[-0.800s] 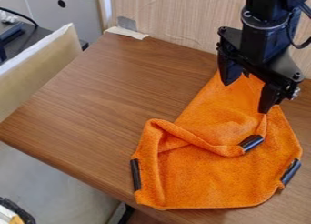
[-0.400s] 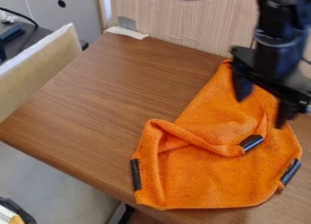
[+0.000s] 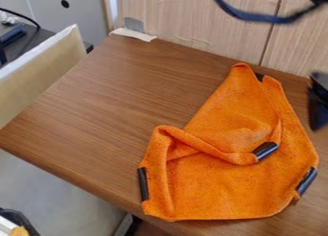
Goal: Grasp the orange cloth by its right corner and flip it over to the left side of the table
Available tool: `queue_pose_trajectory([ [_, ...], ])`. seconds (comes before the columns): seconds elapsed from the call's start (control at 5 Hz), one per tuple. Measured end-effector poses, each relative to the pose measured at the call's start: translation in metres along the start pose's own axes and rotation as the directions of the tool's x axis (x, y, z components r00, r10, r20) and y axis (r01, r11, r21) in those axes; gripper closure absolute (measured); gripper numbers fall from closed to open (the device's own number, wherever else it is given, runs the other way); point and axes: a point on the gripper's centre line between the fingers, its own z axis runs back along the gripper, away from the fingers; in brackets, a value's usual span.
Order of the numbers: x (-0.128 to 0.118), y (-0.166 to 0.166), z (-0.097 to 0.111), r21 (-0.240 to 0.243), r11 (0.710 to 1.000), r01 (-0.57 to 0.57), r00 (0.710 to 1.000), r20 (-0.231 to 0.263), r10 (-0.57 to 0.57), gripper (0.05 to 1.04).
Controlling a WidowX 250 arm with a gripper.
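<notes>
At the right edge of the camera view, part of the black gripper hangs over the table, to the right of the cloth and apart from it. An orange cloth lies on the right half of the table, its narrow end toward the back wall. A rolled fold crosses its middle, running from the left side to a black clip. Other black clips sit on the cloth's left edge, its lower right edge and its far tip.
The brown wooden table meets a wood-grain wall at the back. Tape is stuck at its back left corner. A pale board stands along the left side. A dark blue cable hangs at the top.
The gripper has moved right, from over the cloth's upper part to the view's edge. The cloth's far tip with its clip has come into sight. The cloth has kept its shape.
</notes>
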Motion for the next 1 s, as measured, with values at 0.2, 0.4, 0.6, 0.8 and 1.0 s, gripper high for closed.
queue_pose_trajectory([
  [0.2,0.0,-0.011,-0.028,-0.023,0.999,0.034,0.999,-0.037,-0.035,0.083],
  [0.4,-0.002,-0.011,-0.04,-0.026,1.0,0.004,0.999,-0.039,-0.005,0.083],
  [0.6,-0.013,-0.009,-0.048,-0.017,0.999,-0.033,0.998,-0.053,0.032,0.083],
  [0.8,-0.019,-0.007,-0.051,-0.01,0.999,-0.052,0.996,-0.07,0.052,0.083],
  [1.0,-0.029,-0.002,-0.058,-0.004,0.997,-0.078,0.994,-0.08,0.077,0.083],
])
